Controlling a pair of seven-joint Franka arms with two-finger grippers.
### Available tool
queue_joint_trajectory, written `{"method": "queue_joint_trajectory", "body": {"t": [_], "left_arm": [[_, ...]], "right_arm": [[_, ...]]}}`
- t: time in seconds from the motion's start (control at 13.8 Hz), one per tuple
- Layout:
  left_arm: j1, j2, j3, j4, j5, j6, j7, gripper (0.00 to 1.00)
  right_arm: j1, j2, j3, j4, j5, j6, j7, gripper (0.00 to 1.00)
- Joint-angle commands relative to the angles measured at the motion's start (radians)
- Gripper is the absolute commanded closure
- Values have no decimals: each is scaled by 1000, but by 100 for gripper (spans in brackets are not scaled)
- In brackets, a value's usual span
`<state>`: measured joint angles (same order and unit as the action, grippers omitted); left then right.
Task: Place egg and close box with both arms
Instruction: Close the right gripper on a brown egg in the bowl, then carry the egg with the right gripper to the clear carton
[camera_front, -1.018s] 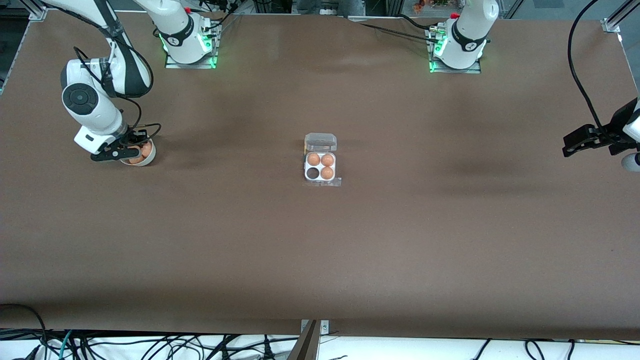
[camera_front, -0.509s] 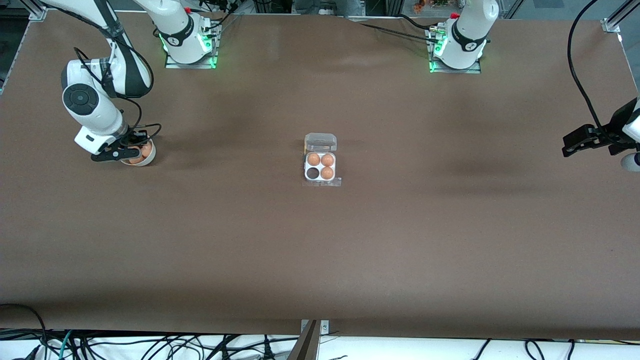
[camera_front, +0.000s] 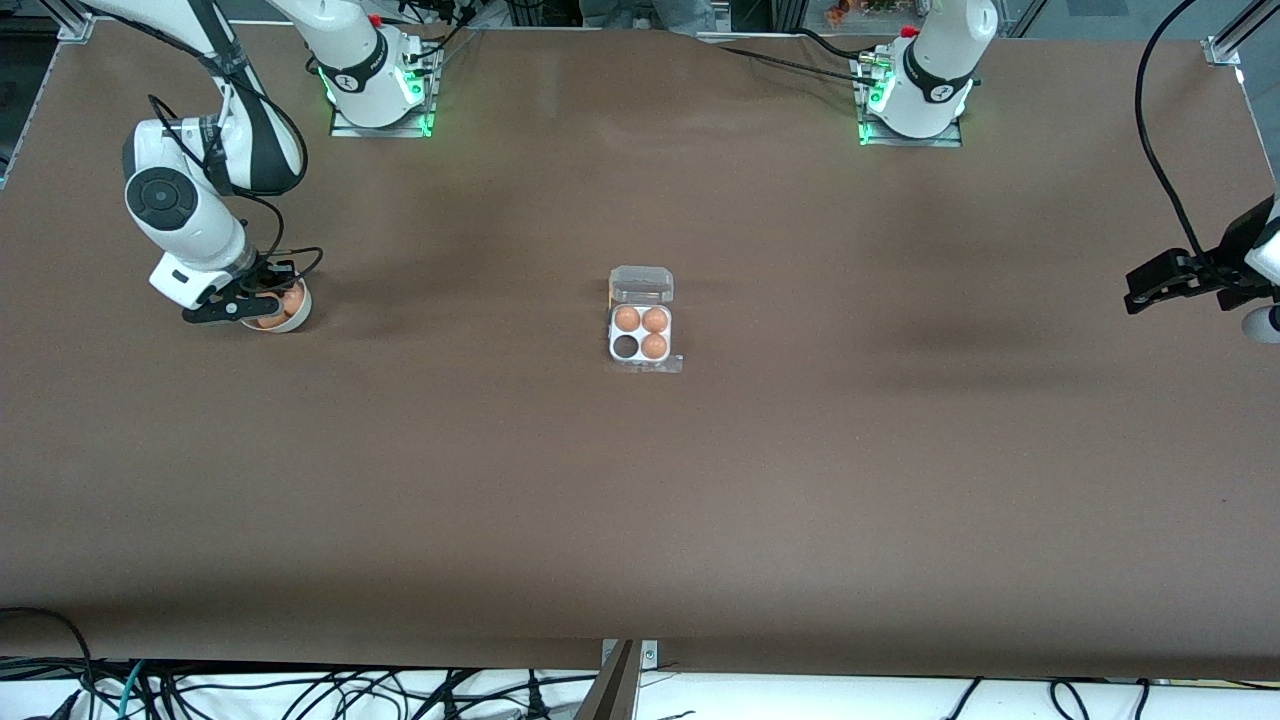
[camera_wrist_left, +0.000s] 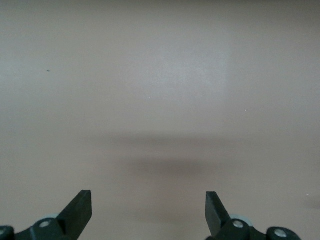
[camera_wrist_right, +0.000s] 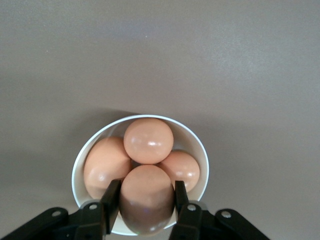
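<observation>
I see the box (camera_front: 641, 330) mid-table, lid up, three eggs inside, one cell empty. The right gripper (camera_wrist_right: 145, 202) now clenches an egg (camera_wrist_right: 146, 198) in the bowl (camera_wrist_right: 202, 170), apparently unlifted since before. The left gripper (camera_wrist_left: 148, 210) waits, released.

White arms (camera_front: 185, 215), black joints (green-lit bases), seemingly cabled.

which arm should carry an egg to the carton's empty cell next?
Right. The right gripper is down in the bowl, fingers shut on an egg. The left gripper waits open over bare table at its own end, away from the box.
</observation>
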<state>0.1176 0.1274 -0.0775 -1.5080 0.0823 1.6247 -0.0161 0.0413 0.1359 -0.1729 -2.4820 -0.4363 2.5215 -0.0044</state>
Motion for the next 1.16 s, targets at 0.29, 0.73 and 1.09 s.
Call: {"method": "queue_joint_trajectory", "body": {"t": [0.29,0.73,1.09], "left_arm": [[0,14,1,25,13,-16,1,0],[4,21,1,25,14,-16,1,0],[4,23,2,26,14,-16,-5,0]], "right_arm": [[0,10,6,54,-7,-49,-2,65],[6,10,61,156,39,-211,0,68],[49,106,156,452,218,-516,7,68]]}}
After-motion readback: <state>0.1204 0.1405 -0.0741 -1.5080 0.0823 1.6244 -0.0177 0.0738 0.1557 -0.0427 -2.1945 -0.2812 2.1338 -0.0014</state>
